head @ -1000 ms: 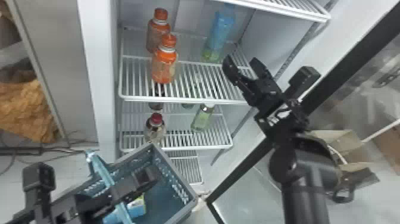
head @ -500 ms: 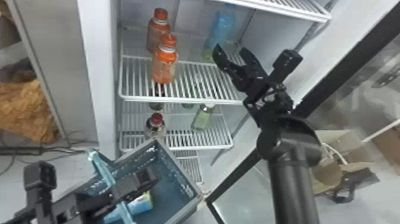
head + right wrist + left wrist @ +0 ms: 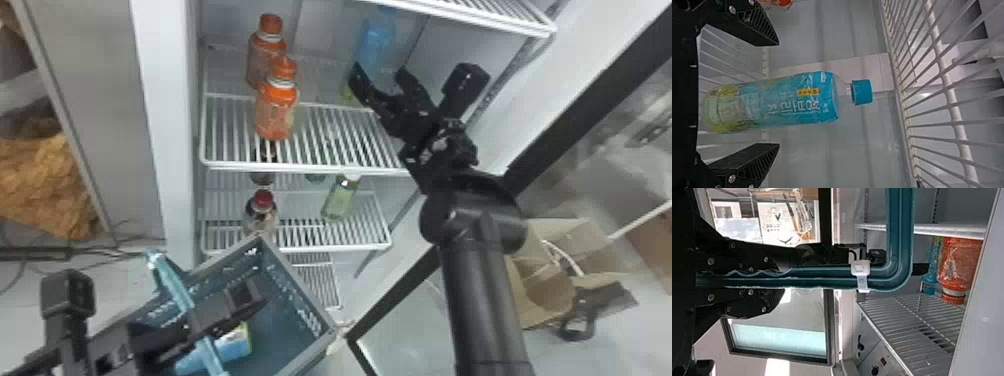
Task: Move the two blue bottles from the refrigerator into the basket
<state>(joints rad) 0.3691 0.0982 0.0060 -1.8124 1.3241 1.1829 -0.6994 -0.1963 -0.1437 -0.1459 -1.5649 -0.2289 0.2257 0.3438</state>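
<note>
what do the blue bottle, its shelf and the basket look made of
The blue bottle: glossy, probably plastic, with a see-through neck. Shelf: likely white-coated metal, given the thin, smooth rods. Basket: matte, likely plastic, judging by its perforated walls.

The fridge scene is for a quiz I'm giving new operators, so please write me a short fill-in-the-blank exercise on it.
1. Besides the blue bottle, the upper fridge shelf holds ____ orange-capped bottles.
2. The right gripper, at that shelf, has its jaws not shut but ____.
3. The left gripper is clamped on the basket's ____.

Missing words, in order: two; open; handle.
</note>
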